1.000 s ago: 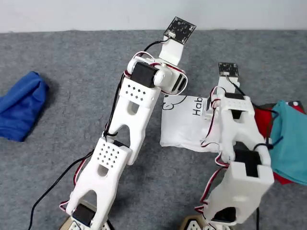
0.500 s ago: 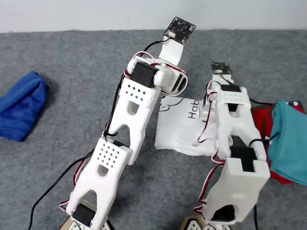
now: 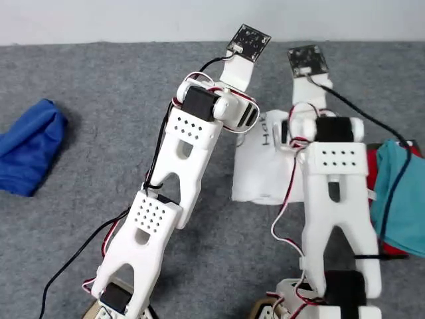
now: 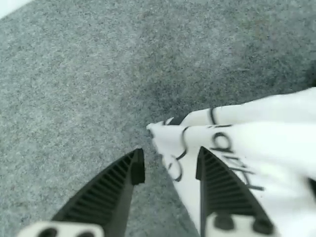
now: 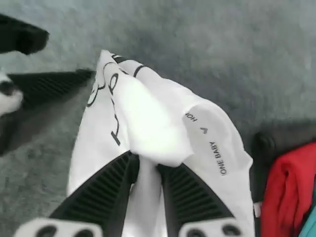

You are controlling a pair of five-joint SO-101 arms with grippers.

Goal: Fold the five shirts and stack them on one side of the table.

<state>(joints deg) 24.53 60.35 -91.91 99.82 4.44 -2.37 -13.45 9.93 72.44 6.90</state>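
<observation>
A white shirt (image 3: 262,176) with black lettering lies partly folded on the grey table, between the two arms. My right gripper (image 5: 148,165) is shut on a raised fold of the white shirt (image 5: 148,123), holding it above the cloth beneath. My left gripper (image 4: 170,158) stands open over the corner of the white shirt (image 4: 256,148), both fingers near the edge of the cloth. The left arm's dark fingers (image 5: 47,81) show in the right wrist view, just beyond the shirt's edge. A crumpled blue shirt (image 3: 26,149) lies at the far left.
A teal shirt (image 3: 398,193) lies over a red shirt (image 3: 392,249) at the right edge, close beside the right arm (image 3: 335,173). The red shirt (image 5: 284,197) sits next to the white one. A white wall borders the table's far edge.
The right arm has swung toward the far side with the white shirt's fold in its gripper. The shirt now looks narrower and sits further right. The left arm has kept still.
</observation>
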